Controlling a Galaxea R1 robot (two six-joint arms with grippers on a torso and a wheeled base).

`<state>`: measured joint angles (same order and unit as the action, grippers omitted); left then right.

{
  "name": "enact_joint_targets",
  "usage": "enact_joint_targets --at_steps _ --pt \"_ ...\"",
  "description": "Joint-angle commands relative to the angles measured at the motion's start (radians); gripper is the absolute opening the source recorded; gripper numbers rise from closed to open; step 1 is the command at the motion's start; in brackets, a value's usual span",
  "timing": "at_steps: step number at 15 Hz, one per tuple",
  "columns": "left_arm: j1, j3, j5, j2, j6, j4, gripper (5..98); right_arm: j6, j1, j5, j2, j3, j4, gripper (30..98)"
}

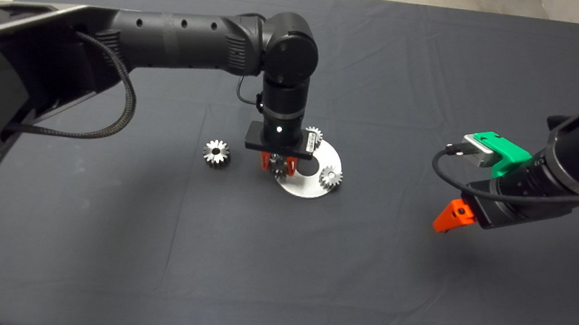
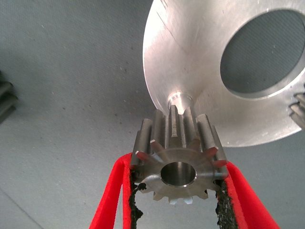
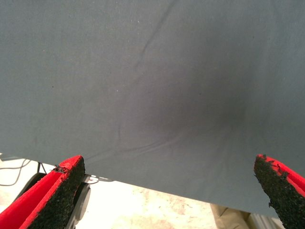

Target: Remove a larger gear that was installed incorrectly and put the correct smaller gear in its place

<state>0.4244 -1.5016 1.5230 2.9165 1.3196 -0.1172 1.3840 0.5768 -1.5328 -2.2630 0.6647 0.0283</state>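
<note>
Dark mat [image 1: 97,250] w/ larger gear [image 1: 216,152] lying loose at left. Left gripper [image 1: 279,168] pinches smaller gear [image 2: 177,160] above peg [image 2: 179,101] on round plate [image 1: 314,186]. Line bore over peg, lower straight. Right gripper [image 3: 167,191] wide open, parked right.

Left gripper [image 2: 177,188] clamped at mid-mat, right gripper [image 3: 167,191] spread wide, idle

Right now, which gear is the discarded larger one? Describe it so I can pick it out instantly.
Start at the round silver plate mid-mat, where the left gripper holds a smaller gear. Look off the plate toward the left arm's side: the larger gear lies alone on the dark mat. It is wider and bolder-toothed than the others.
</note>
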Motion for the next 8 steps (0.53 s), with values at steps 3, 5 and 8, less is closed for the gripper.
enact_joint_targets --at_steps 3,5,8 --pt "0.014 -0.072 0.088 0.03 0.001 -0.022 29.9 -0.026 0.029 -0.086 0.007 0.018 -0.031 94.0" --pt "0.02 -0.081 0.088 0.03 0.001 -0.021 29.9 -0.026 0.029 -0.086 0.009 0.018 -0.031 94.0" --pt "0.022 -0.08 0.088 0.03 0.003 -0.017 29.8 -0.031 0.029 -0.086 0.009 0.02 -0.031 94.0"
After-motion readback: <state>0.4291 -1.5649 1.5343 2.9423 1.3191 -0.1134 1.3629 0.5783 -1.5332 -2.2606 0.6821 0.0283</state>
